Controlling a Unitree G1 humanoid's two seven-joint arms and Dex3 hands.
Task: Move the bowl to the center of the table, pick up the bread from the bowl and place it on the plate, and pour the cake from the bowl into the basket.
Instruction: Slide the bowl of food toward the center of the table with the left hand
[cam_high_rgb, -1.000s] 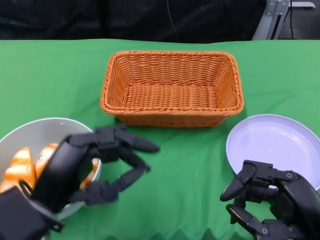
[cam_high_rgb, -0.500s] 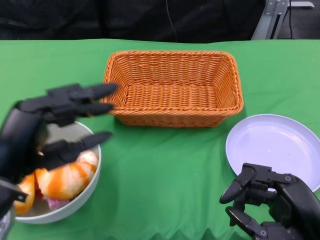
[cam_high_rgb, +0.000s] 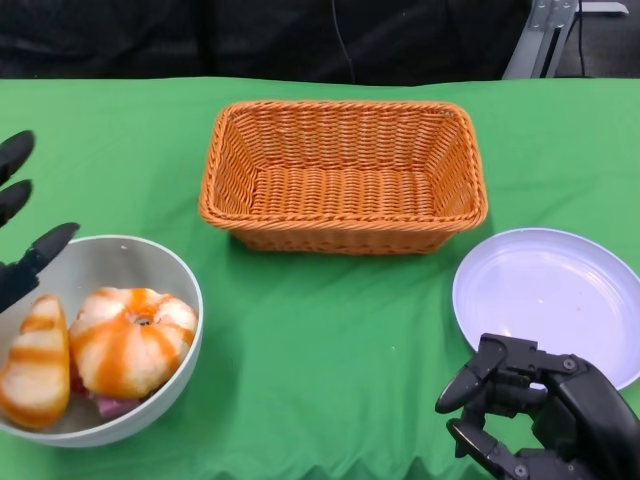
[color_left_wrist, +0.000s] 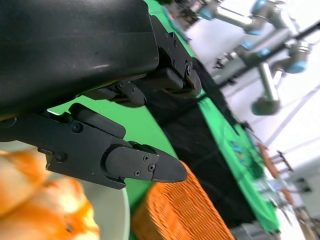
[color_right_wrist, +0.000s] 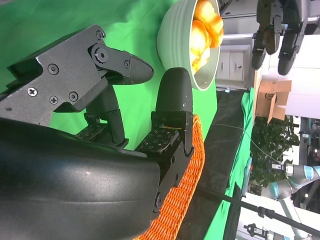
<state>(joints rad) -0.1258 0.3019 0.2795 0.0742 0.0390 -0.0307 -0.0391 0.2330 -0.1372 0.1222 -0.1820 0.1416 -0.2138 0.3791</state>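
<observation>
A pale grey bowl (cam_high_rgb: 112, 262) sits at the table's front left. It holds a round orange-striped bun (cam_high_rgb: 134, 340), a long striped bread piece (cam_high_rgb: 34, 358) and something pink (cam_high_rgb: 104, 405) beneath them. My left hand (cam_high_rgb: 20, 235) hovers at the far left beside the bowl's rim, fingers spread and holding nothing. In the left wrist view that left hand (color_left_wrist: 100, 100) is above the bowl (color_left_wrist: 119, 215). My right hand (cam_high_rgb: 535, 420) rests empty at the front right, fingers loosely bent, just below the pale purple plate (cam_high_rgb: 550, 290). The right wrist view shows the right hand (color_right_wrist: 100, 125) and, farther off, the bowl (color_right_wrist: 185, 45).
An orange wicker basket (cam_high_rgb: 345, 175) stands empty at the back centre and also shows in the left wrist view as the basket (color_left_wrist: 185, 215). Bare green cloth (cam_high_rgb: 330, 350) lies between bowl and plate. The table's back edge meets a black backdrop.
My left hand has swung from over the bowl out to the far left, uncovering the bread. The bowl, basket and plate have stayed put, and the right hand has barely moved.
</observation>
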